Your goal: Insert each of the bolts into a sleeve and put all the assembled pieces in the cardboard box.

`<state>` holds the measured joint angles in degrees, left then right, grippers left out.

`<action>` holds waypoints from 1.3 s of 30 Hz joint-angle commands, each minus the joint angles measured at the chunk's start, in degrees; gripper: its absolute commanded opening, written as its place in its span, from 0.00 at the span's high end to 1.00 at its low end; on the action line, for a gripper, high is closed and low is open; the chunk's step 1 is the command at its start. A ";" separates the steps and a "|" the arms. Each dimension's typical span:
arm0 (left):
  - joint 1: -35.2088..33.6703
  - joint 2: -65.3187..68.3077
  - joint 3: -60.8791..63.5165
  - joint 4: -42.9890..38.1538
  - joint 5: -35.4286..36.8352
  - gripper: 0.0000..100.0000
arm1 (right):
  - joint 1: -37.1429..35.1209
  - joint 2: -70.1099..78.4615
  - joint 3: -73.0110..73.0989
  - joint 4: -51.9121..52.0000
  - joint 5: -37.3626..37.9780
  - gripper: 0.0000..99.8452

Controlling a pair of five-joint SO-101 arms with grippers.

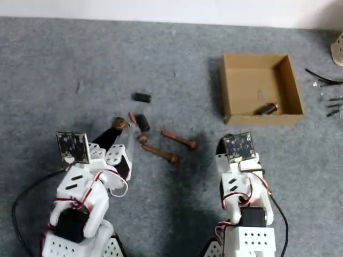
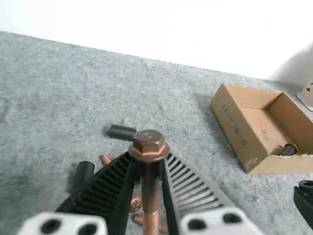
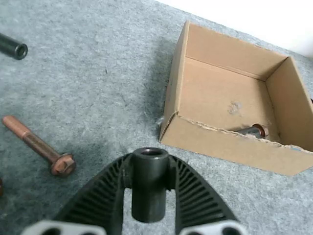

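No readable text, labels, or numbers

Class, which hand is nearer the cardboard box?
Right. The right hand, holding a sleeve, sits just short of a corner of the cardboard box; the left hand, holding a bolt, is across the loose bolts.

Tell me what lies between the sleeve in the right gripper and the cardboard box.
Nothing: in the right wrist view, only bare carpet separates the sleeve in the right gripper from the cardboard box.

Grey carpet [image 1: 64, 64]; thin black bits [image 1: 323, 81] scattered; white wall [image 1: 161, 8] behind.
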<state>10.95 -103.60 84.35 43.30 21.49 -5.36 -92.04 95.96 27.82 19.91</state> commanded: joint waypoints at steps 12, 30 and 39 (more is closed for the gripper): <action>-0.31 -0.84 7.78 -13.10 0.00 1.00 | -3.91 -1.36 6.73 -0.13 0.26 1.00; -0.66 -0.84 8.40 -13.10 0.00 1.00 | -22.11 -1.36 2.59 -14.55 -14.68 1.00; -0.48 -0.84 7.96 -13.10 0.09 1.00 | -22.11 -1.36 6.29 -14.55 -14.68 1.00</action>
<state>11.03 -103.69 93.41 31.96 21.49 -26.90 -92.57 95.96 15.69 5.76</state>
